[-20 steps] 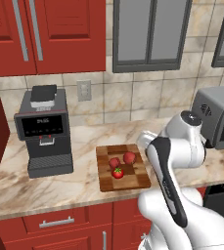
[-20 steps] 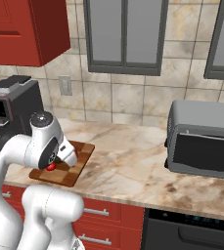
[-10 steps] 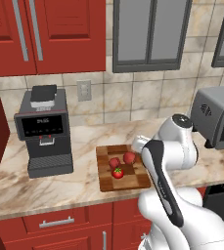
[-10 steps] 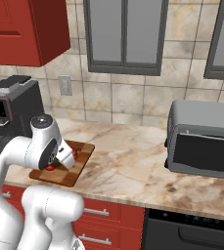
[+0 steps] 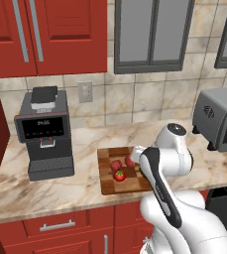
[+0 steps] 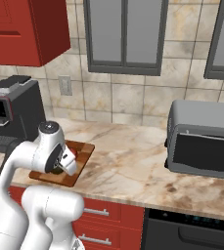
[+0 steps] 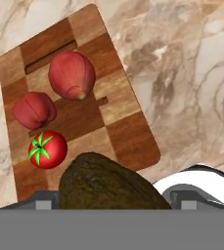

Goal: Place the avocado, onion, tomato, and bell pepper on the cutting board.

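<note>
In the hand view the avocado (image 7: 108, 183) sits large at six o'clock, right against the camera and between the claw (image 7: 108, 197)'s two fingers, whose grey tips show at either side of it; the claw is partly open and closed on the avocado, holding it above the cutting board (image 7: 128, 136); the avocado's top covers the board's near edge.

On the board, the tomato (image 7: 46, 149) with its green star top lies at about nine o'clock from the frame's centre, just beside the avocado; a reddish, lumpy vegetable (image 7: 34, 110), likely the bell pepper, lies just above the tomato toward ten o'clock; a larger reddish bulb (image 7: 72, 75), likely the onion, lies toward eleven o'clock, next to the board's handle slot; all three rest on the wood, close together but apart from one another.

In the left base view the cutting board (image 5: 106, 182) lies on the marble counter (image 5: 45, 191), with the coffee machine (image 5: 44, 133) at its nine o'clock and the toaster oven (image 5: 219, 119) at its three o'clock; the arm's wrist hangs over the board's right edge; the tomato (image 5: 119, 175) shows there near the board's middle.

In the right base view the claw (image 6: 64, 163) tilts down over the cutting board (image 6: 84, 154), with a dark shape, the avocado (image 6: 58, 169), under it.
</note>
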Controlling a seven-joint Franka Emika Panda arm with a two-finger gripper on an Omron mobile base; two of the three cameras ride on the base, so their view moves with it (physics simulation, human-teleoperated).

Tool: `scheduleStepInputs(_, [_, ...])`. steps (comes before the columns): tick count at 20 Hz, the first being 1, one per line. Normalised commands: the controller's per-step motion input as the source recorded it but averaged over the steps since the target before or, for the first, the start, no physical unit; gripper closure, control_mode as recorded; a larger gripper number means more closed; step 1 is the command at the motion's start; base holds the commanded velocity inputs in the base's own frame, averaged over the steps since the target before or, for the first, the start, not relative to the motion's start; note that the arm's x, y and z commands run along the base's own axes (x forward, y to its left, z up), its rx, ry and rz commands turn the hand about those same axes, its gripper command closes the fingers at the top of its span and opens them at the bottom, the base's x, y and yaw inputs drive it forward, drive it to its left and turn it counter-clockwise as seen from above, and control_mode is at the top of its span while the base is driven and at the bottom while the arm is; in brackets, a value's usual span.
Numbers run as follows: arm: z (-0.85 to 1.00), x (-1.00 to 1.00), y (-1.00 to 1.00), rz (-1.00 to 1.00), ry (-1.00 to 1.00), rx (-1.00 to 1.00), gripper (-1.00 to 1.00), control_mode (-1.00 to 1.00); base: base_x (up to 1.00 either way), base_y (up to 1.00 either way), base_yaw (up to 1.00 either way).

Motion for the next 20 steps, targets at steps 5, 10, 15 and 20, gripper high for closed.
scheduleStepInputs(5, [-0.17,0.14,0.05,0.0,0.03,0.0,1.0,-1.0,0.0,0.0,0.0])
scheduleStepInputs(10, [-0.16,0.12,0.0,0.0,0.0,0.0,1.0,-1.0,0.0,0.0,0.0])
scheduleStepInputs(15, [-0.16,0.16,0.01,0.0,0.0,0.0,1.0,-1.0,0.0,0.0,0.0])
scheduleStepInputs(20, [-0.24,0.19,0.02,0.0,0.03,0.0,1.0,-1.0,0.0,0.0,0.0])
